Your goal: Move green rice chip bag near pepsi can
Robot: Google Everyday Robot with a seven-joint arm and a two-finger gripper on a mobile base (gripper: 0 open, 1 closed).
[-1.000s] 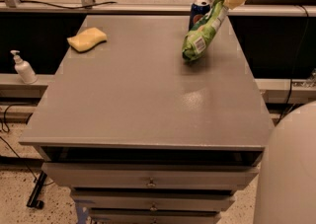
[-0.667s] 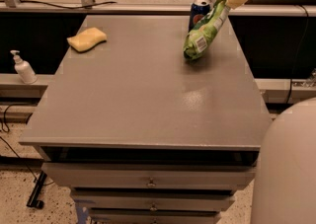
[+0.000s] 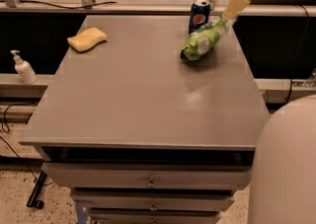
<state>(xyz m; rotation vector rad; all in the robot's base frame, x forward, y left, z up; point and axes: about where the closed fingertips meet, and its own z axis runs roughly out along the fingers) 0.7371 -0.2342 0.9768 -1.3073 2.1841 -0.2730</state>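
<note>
The tool [image 3: 229, 16] releases the upper end of the tilted green rice chip bag [image 3: 201, 44], just beside the pepsi can [image 3: 199, 15] on the counter [image 3: 148, 94].

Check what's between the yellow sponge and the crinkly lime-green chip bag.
Nothing: in the camera view, only bare grey tabletop separates the yellow sponge from the lime-green chip bag. The gripper is at the bag's far right end.

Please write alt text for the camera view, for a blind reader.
The gripper is at the raised end of a green rice chip bag that rests on a grey drawer cabinet, close beside a pepsi can at the far right. A yellow sponge lies far left; a white pump bottle stands off the cabinet, left.
</note>
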